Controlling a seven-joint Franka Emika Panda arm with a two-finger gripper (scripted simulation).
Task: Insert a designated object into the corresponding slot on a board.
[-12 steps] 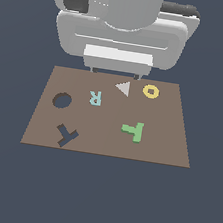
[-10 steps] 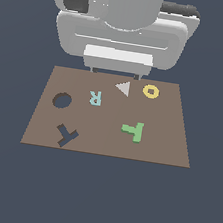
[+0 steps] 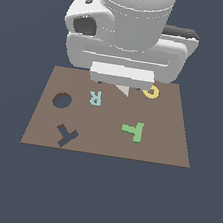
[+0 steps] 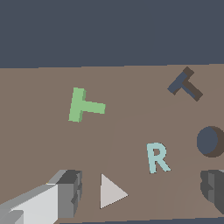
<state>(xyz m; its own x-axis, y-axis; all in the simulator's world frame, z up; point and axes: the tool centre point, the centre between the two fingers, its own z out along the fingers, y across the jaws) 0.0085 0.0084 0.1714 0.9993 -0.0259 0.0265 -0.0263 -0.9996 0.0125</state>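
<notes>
The green T-shaped block (image 3: 133, 131) lies flat on the brown board (image 3: 169, 147), toward the exterior view's right; it also shows in the wrist view (image 4: 84, 106). The dark T-shaped slot (image 3: 66, 135) is near the board's front corner at the exterior view's left, and it shows in the wrist view (image 4: 185, 84) too. My gripper (image 4: 140, 194) is open and empty, its fingers (image 4: 65, 192) spread wide above the board's far edge, well apart from the green T. In the exterior view the arm's body hides the fingers.
A dark round hole (image 3: 61, 100), a pale teal letter R (image 3: 95, 97), a white triangle (image 3: 122, 90) and a yellow ring (image 3: 151, 92) are on the board. The arm partly covers the triangle and ring. The triangle (image 4: 110, 191) lies between my fingers.
The arm has come lower and forward over the board's far edge, now partly covering the triangle and the ring. The pieces on the board have not moved.
</notes>
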